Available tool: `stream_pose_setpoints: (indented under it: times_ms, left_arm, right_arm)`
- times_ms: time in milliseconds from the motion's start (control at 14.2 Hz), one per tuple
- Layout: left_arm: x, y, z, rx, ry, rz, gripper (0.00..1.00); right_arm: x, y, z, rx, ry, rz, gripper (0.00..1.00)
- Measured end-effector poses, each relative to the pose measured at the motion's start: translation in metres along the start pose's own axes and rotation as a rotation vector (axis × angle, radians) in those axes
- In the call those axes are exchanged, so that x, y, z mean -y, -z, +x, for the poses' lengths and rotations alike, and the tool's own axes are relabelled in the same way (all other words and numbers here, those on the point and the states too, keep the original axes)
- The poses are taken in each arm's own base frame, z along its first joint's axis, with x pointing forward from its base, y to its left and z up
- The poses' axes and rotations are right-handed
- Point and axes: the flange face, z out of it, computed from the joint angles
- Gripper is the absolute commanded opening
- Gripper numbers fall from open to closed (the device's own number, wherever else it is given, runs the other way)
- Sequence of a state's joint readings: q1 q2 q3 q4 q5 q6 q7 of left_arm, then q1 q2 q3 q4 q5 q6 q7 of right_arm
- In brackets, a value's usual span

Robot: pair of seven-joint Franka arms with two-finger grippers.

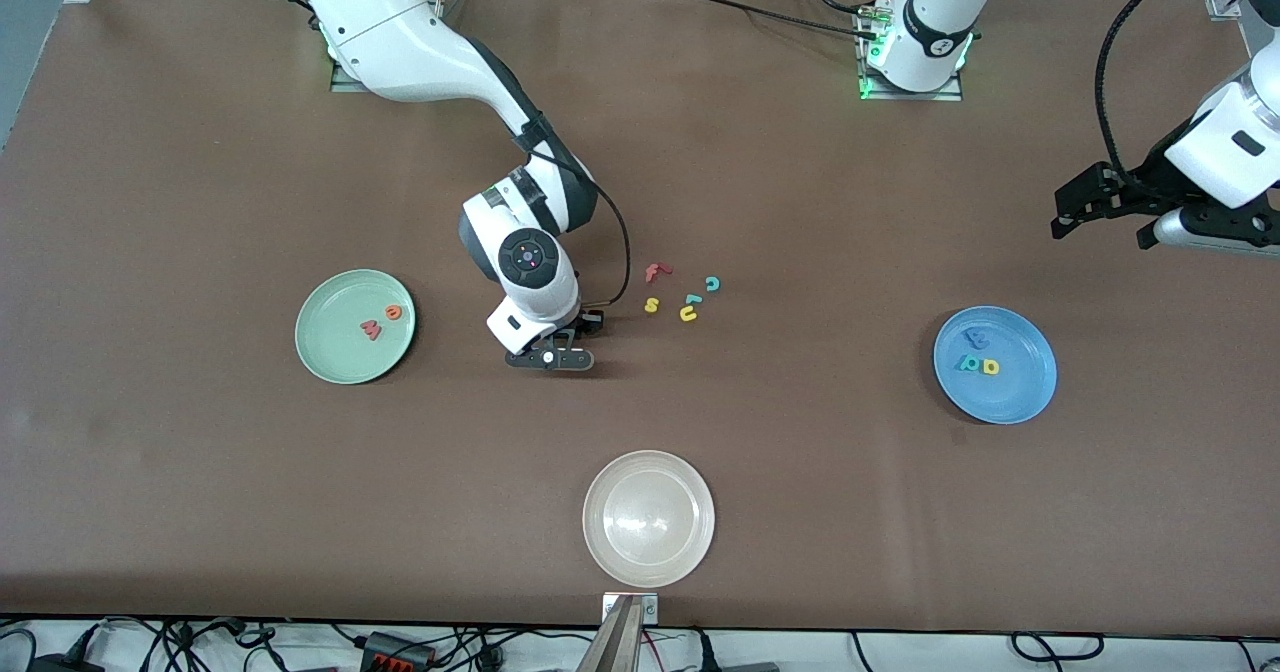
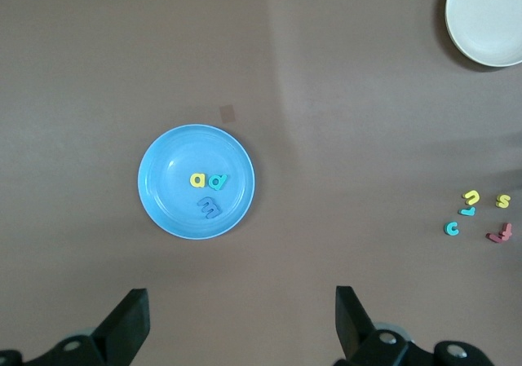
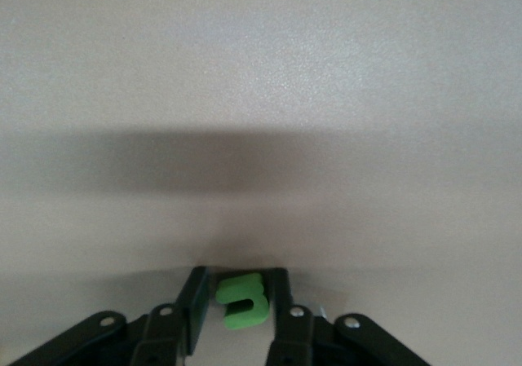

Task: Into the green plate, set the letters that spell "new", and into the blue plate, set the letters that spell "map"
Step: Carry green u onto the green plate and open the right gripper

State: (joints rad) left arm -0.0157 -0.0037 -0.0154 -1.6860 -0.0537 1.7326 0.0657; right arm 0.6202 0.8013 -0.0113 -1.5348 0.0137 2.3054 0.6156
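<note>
Five letters sit plated; your right gripper [image 3: 236, 309] pinches the green n [image 3: 241, 302]; left gripper [image 2: 241, 325] waits agape over the table.

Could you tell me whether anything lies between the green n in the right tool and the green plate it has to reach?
Nothing visible does. The right tool grips the green n, and only bare table separates it from the green plate.
</note>
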Motion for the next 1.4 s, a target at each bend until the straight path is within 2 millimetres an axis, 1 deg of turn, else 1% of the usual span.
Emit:
stream_pose_setpoints:
  times_ms: [140,351,421,492,562,632,702,773,843,913,983,1054,1124,1264,1405]
  left_arm:
    - [-0.001,-0.001,0.000,0.012,-0.002,-0.001,1.00]
    - [-0.005,-0.002,-0.001,0.022,-0.011,0.003,1.00]
    - [-0.007,-0.002,-0.001,0.024,-0.016,0.010,1.00]
    - [-0.008,-0.002,-0.001,0.023,-0.023,0.020,1.00]
    - [-0.011,0.000,-0.001,0.020,-0.031,0.030,1.00]
    - [-0.015,0.003,0.000,0.015,-0.039,0.035,1.00]
    - [-0.018,0.005,0.000,0.011,-0.047,0.038,1.00]
    - [-0.021,0.006,0.000,0.009,-0.051,0.040,1.00]
    - [-0.021,0.006,0.000,0.009,-0.053,0.041,1.00]
    - [-0.021,0.006,0.000,0.009,-0.053,0.041,1.00]
    - [-0.021,0.006,0.000,0.009,-0.053,0.042,1.00]
    - [-0.021,0.006,0.000,0.009,-0.053,0.042,1.00]
    - [-0.021,0.006,0.000,0.009,-0.053,0.042,1.00]
    - [-0.021,0.006,0.000,0.010,-0.053,0.042,1.00]
    - [-0.021,0.006,0.000,0.014,-0.053,0.042,1.00]
  right_arm:
    - [0.000,0.001,0.001,-0.002,0.000,0.001,0.12]
    - [-0.008,0.007,0.010,-0.011,-0.002,-0.005,0.11]
    - [-0.017,0.012,0.016,-0.001,0.003,-0.016,0.11]
    - [-0.031,0.021,0.025,0.019,0.012,-0.030,0.11]
    - [-0.051,0.033,0.035,0.044,0.020,-0.043,0.11]
    - [-0.078,0.046,0.045,0.079,0.026,-0.059,0.11]
    - [-0.110,0.060,0.055,0.117,0.032,-0.071,0.11]
    - [-0.145,0.073,0.065,0.152,0.035,-0.074,0.11]
    - [-0.179,0.081,0.071,0.174,0.036,-0.071,0.11]
    - [-0.211,0.084,0.074,0.192,0.041,-0.064,0.11]
    - [-0.238,0.083,0.074,0.209,0.046,-0.058,0.11]
    - [-0.260,0.079,0.071,0.228,0.048,-0.053,0.11]
    - [-0.275,0.075,0.067,0.245,0.049,-0.050,0.11]
    - [-0.297,0.066,0.061,0.273,0.064,-0.045,0.12]
    - [-0.327,0.058,0.061,0.287,0.099,-0.030,0.12]
